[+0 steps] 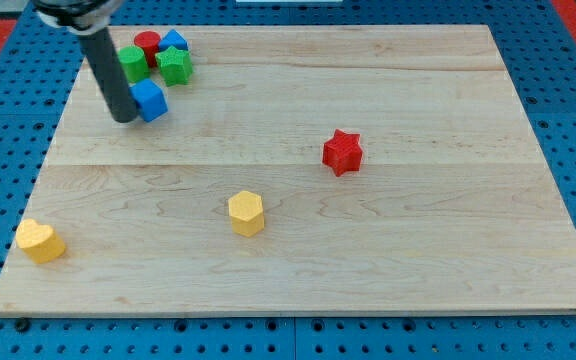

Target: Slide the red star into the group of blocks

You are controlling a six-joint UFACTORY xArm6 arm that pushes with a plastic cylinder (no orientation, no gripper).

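Observation:
The red star lies alone right of the board's middle. The group sits at the view's top left: a red cylinder, a blue block, a green block, a green star and a blue cube a little below them. My tip rests on the board just left of the blue cube, touching or nearly touching it. The red star is far to the right of my tip.
A yellow hexagonal block lies below the middle. A yellow heart-shaped block sits near the bottom left corner. The wooden board lies on a blue pegboard table; its edges are close to the top-left group.

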